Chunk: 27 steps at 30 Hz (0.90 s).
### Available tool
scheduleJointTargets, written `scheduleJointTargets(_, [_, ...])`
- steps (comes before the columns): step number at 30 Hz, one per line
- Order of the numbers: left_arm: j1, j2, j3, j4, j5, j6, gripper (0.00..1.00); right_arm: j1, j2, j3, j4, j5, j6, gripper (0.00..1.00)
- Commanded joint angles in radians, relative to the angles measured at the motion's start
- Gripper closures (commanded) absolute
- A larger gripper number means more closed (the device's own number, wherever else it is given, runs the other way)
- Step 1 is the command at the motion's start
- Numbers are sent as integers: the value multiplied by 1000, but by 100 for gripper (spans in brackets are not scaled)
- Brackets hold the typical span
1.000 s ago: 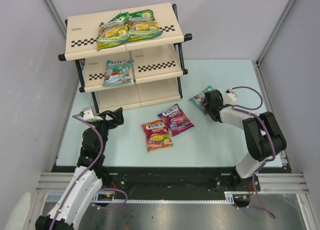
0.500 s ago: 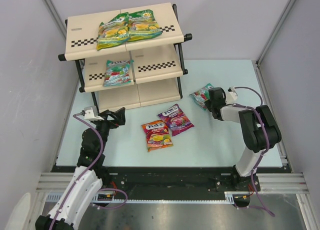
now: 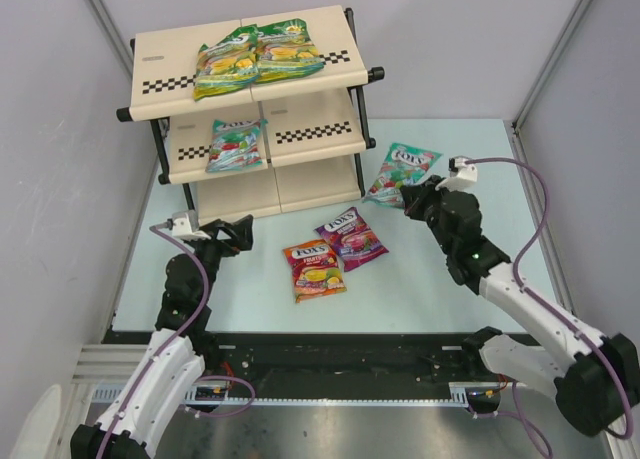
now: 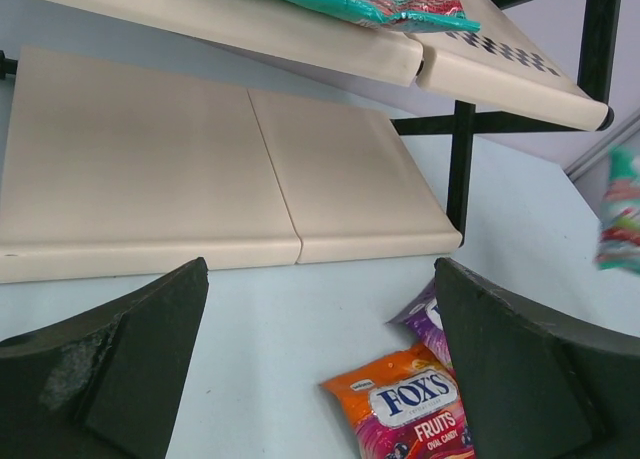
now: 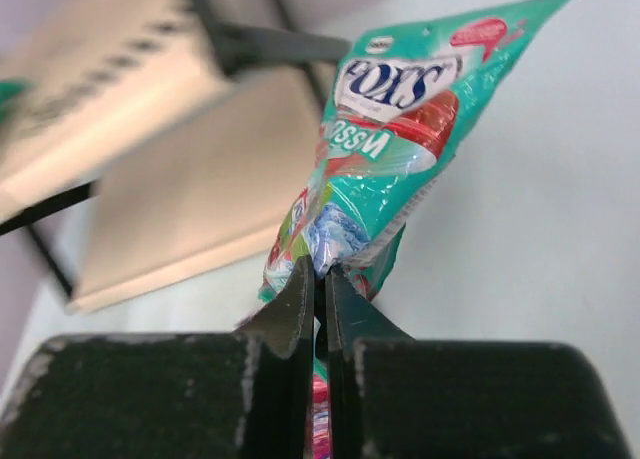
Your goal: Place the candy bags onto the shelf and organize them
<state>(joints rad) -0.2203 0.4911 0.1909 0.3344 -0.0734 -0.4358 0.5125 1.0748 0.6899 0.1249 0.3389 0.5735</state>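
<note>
Teal bag (image 3: 400, 171): lifted off the surface (image 3: 420, 289) within the last second, now pinched in my right hand (image 3: 412, 201) at 4 o'clock of the shelf (image 3: 165, 74); I judge shelving comes next.
Count, six bags:
- two green-yellow bags (image 3: 285, 51), top tier
- second teal bag (image 3: 237, 142), middle tier
- red-orange bag (image 3: 314, 269) and purple-pink bag (image 3: 351, 237), lying at 6 o'clock

Left hand (image 3: 235, 229): spread, empty.

**A:** Where does the shelf (image 3: 160, 64) stand?

**B:** At the far left corner of the worktop (image 3: 440, 279). On its top tier, the left top bag (image 3: 225, 67) touches the right top bag (image 3: 287, 51). The middle-tier bag (image 3: 236, 144) lies below them, on that tier's left half.

**A:** And off the shelf?

**B:** Mid-worktop, before the shelf, the nearer bag (image 3: 314, 269) lies left of the farther bag (image 3: 351, 237), their edges touching. The held bag (image 3: 400, 172) is pinched in the right gripper (image 3: 410, 201), just right of the shelf. The left gripper (image 3: 238, 235) is before the bottom tier.
</note>
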Motion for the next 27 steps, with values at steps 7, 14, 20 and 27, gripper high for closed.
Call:
scheduleJointTargets(7, [1, 4, -16, 67, 32, 14, 0, -22, -90, 49, 349, -682, -238, 100])
scheduleJointTargets(14, [1, 18, -21, 95, 50, 14, 0, 3, 92, 181, 505, -899, -192, 100])
scheduleJointTargets(20, [1, 24, -24, 114, 58, 16, 1, -6, 268, 302, 654, -913, -117, 100])
scheduleJointTargets(27, [2, 30, -24, 126, 64, 16, 0, -49, 528, 425, 930, -975, 101, 100])
